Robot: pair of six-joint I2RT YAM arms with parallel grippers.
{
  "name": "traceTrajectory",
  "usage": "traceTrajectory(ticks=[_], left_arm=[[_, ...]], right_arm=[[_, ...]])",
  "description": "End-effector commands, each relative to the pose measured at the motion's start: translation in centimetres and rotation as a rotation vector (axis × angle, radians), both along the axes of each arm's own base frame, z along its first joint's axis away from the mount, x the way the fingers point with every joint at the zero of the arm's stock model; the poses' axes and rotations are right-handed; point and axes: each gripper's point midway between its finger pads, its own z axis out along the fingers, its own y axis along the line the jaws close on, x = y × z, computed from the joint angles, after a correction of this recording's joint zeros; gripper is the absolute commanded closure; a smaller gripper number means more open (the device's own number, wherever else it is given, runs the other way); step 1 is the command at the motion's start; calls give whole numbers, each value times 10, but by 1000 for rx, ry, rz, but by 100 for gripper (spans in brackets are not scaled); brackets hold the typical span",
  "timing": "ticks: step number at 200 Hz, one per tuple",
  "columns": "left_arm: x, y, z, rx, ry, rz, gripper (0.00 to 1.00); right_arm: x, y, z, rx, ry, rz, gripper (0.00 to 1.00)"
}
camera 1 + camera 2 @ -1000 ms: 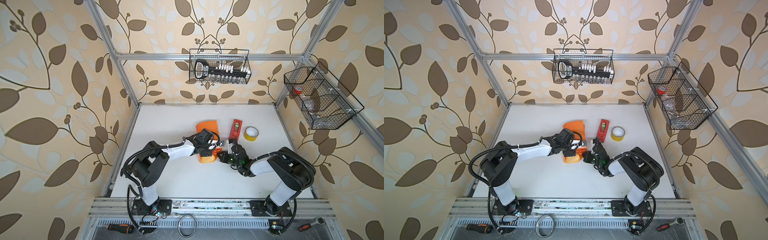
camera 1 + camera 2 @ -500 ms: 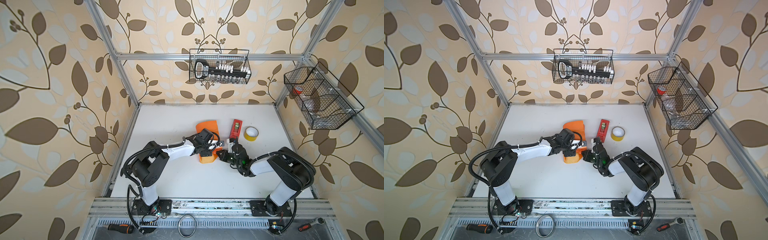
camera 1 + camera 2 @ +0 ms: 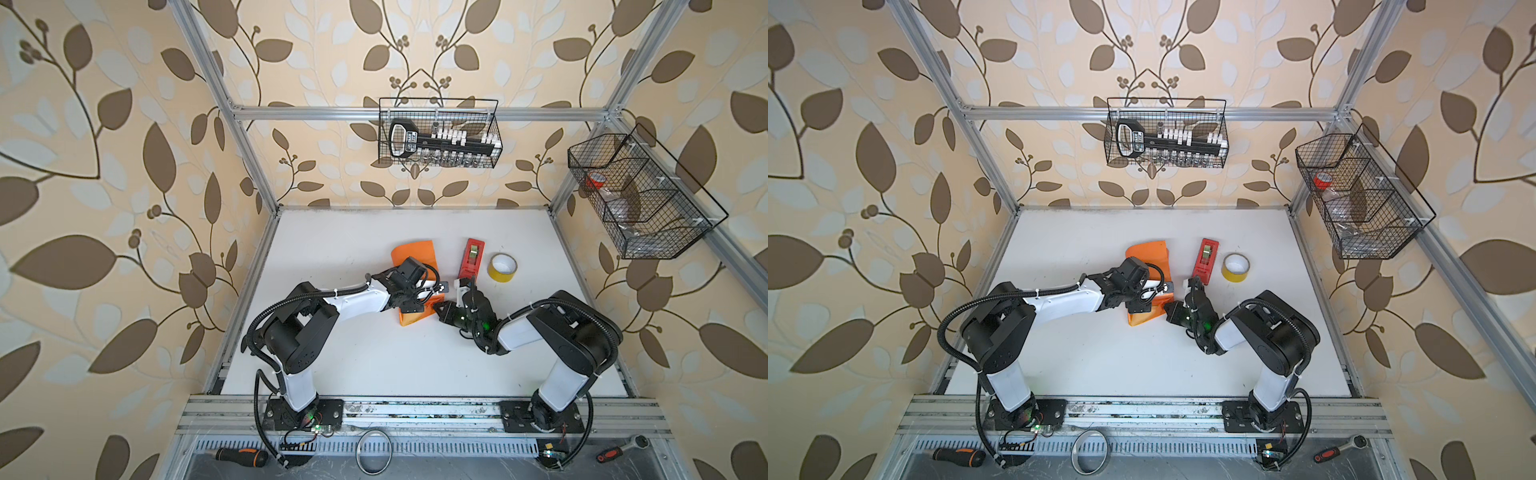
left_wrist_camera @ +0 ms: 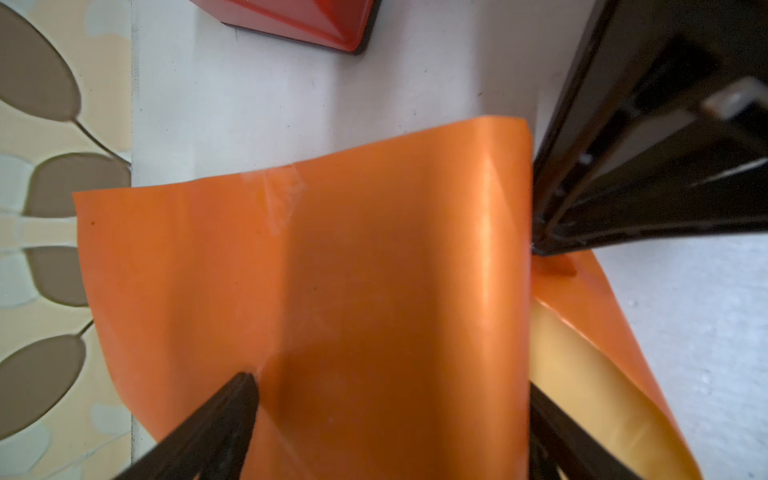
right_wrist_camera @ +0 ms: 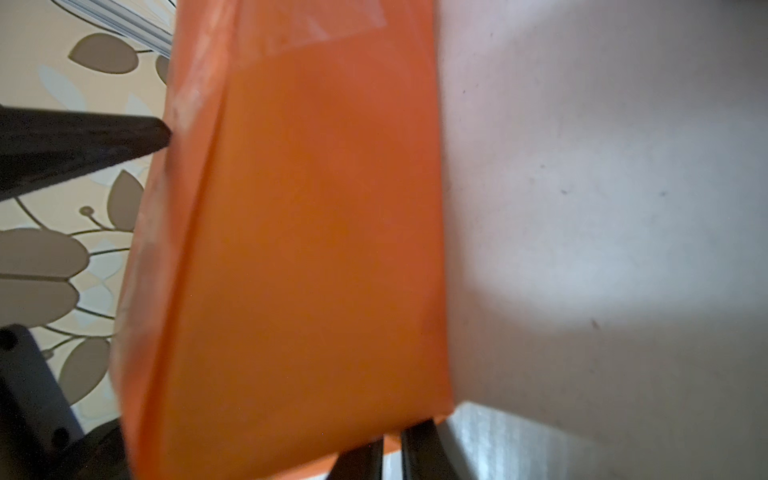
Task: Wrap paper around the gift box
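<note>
I have the paper (image 3: 415, 251) bunched into an orange, boxy block near the middle of the worktop (image 3: 374, 365), a little toward the far edge, with one loose flap lying out toward that far edge. No green of the gift box shows in any view, so I can only place it by that block shape. My left gripper (image 3: 426, 298) sits over the block with its jaws spread wide, one finger (image 4: 232, 415) down on each side of it and the tips touching the paper. I cannot tell whether they squeeze. The left wrist view also shows the sheet's yellow-tan side curling open at one end. My right gripper (image 3: 438, 308) comes in low from the right, its jaws drawn almost together, with its tips right at the block's near right corner. In the right wrist view the paper's edge hides those tips, so I cannot tell whether a fold is caught between them. The red tape dispenser (image 3: 471, 259) lies just beside the paper toward the right edge, and the yellow tape roll (image 3: 502, 268) sits just beyond it.
</note>
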Motion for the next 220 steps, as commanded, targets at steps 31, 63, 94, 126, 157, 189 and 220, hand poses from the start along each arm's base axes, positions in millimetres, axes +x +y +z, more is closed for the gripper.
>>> traceTrajectory(ticks=[31,63,94,126,157,189,220], left_arm=[[-19,4,-26,80,79,-63,7],[-20,3,-26,80,79,-66,7],[-20,3,-25,81,78,-64,7],[-19,3,-26,84,78,-63,7],[-19,4,-25,83,75,-62,7],[-19,4,-26,86,77,-62,7],[-18,4,-26,88,77,-62,7]], right_arm=[[-16,-5,-19,-25,69,6,86],[-19,3,-13,11,65,51,84],[-23,7,-1,40,43,81,81],[-23,9,9,55,22,106,80],[-20,5,18,89,3,99,78],[-17,4,24,82,-9,96,76],[-10,11,22,79,-8,98,80]])
